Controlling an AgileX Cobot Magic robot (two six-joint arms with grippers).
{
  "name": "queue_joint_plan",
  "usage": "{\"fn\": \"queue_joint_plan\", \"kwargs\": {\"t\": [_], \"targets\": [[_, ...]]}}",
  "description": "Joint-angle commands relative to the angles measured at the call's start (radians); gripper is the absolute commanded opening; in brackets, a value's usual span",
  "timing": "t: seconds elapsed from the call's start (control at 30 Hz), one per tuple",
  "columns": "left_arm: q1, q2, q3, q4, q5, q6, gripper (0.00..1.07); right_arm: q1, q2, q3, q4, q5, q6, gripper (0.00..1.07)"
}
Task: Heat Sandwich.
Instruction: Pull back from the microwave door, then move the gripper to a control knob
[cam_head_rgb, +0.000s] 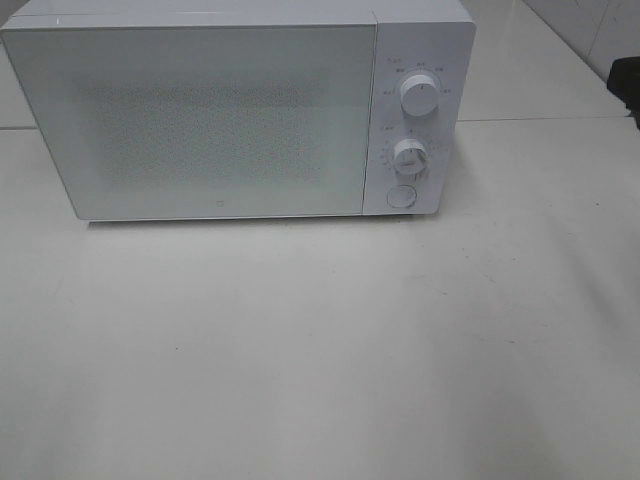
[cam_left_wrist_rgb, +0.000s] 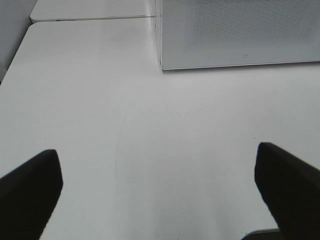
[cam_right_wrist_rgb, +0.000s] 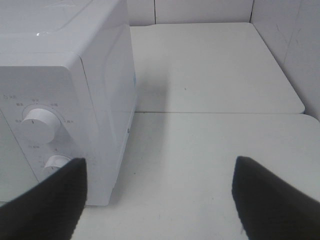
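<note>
The sandwich is out of view in every frame. A white microwave stands at the back of the table with its door shut; two knobs and a round button sit on its right panel. My left gripper hovers open over bare table in front of the microwave's lower left corner, nothing between its black fingers. Beside the microwave's right side my right gripper is open and empty, its left finger overlapping the control panel's lower knob in the picture.
The white table spreads in front of the microwave. A dark object shows at the right edge of the high view. A second table surface lies behind, separated by a seam. A wall stands at the right.
</note>
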Motion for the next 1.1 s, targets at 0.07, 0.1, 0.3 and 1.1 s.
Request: {"fn": "queue_joint_plan", "kwargs": {"t": [0.07,0.1,0.3,1.1], "targets": [[0.002,-0.027,0.003,-0.004,-0.005,0.0,1.01,-0.004,0.07,0.05,0.002,-0.193,0.001,0.76],[0.002,-0.027,0.003,-0.004,-0.005,0.0,1.01,-0.004,0.084,0.062,0.002,-0.229,0.001,0.76],[0.002,-0.027,0.003,-0.004,-0.005,0.0,1.01,-0.004,0.181,0.132,0.087,-0.451,-0.01,0.76],[0.002,-0.027,0.003,-0.004,-0.005,0.0,1.01,0.452,0.565,0.194,0.635,-0.973,-0.301,0.76]]}}
